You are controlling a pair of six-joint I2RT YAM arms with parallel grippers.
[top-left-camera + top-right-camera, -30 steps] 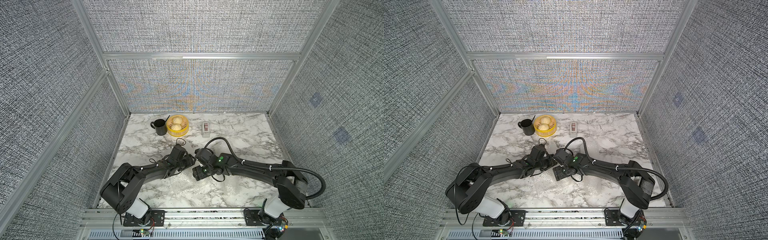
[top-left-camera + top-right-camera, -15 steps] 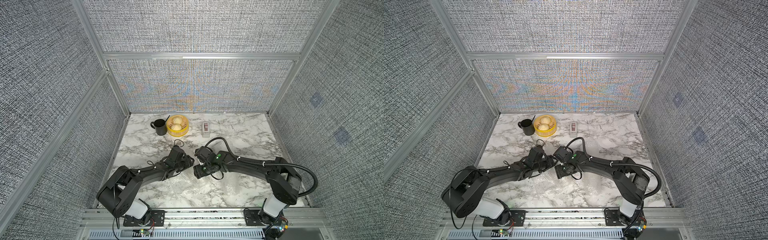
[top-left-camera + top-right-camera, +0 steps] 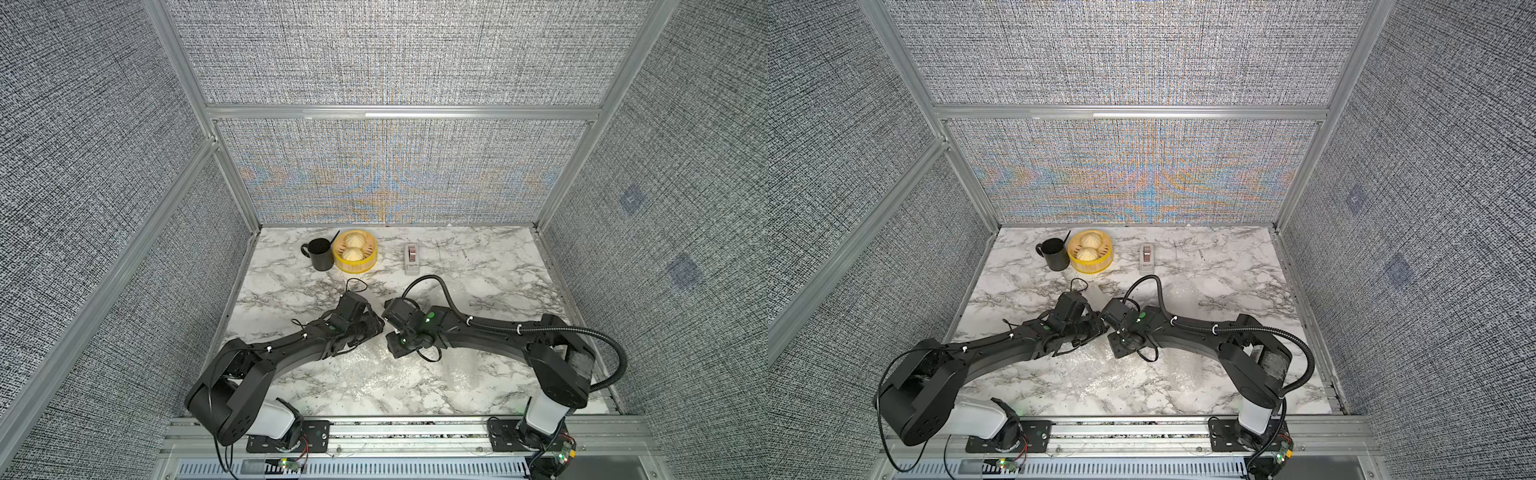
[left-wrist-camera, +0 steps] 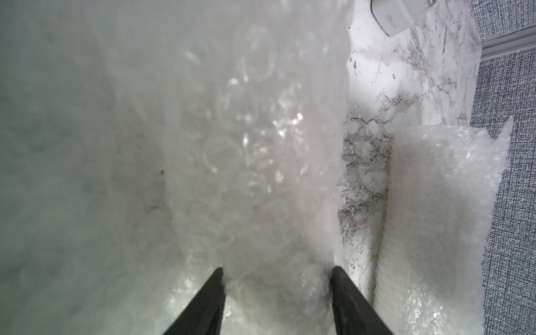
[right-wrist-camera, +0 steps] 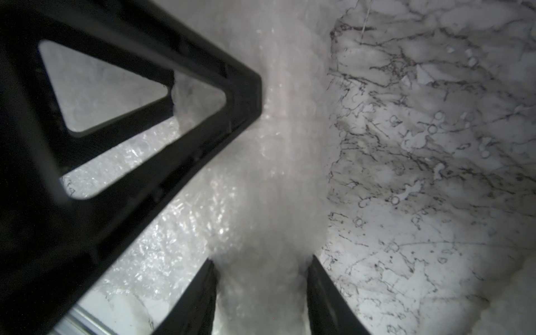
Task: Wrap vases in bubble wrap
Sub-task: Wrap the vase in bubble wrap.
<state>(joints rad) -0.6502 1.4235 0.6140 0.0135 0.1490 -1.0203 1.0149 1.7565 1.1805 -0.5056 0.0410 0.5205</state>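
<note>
Right gripper [image 5: 261, 259] has closed in just beside the left gripper [image 4: 277, 269] above the bench [image 3: 478, 270], both now with one bunched roll of bubble wrap [image 4: 261, 145] between their jaws; the vase, unseen, is likely swaddled inside.

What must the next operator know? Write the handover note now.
Left gripper: closing on the wrapped bundle, mid-workspace.
Right gripper: shut on that bundle from the opposite side.
Second bundle: sits apart, held by neither gripper.
Done: no bare vase in view; both seem wrapped.
Left: probably finish and tape this roll; the tape dispenser stands at the back.
</note>
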